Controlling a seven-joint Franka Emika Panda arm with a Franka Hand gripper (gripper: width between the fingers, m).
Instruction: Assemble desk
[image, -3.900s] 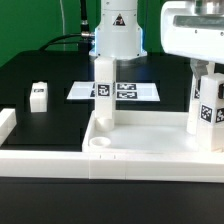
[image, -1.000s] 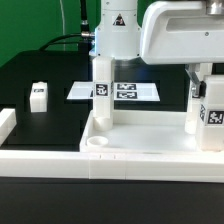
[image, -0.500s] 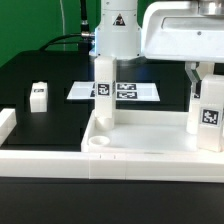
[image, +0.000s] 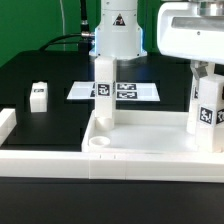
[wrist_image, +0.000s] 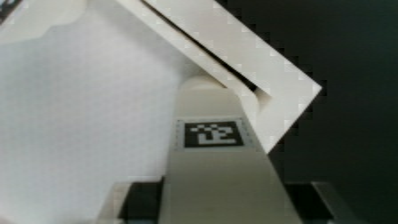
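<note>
Exterior view: you had the gripper (image: 205, 72) clamped on a leg (image: 208, 112), upright at the tabletop's (image: 140, 155) three o'clock corner, probably to seat it there. Wrist view: that leg (wrist_image: 217, 150) stood squarely between the fingers (wrist_image: 135, 202), above the tabletop's (wrist_image: 89, 100) corner.

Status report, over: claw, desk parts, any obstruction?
Claw shut on leg, upright at tabletop corner. Second leg standing. Third leg loose. Nothing obstructing.
</note>
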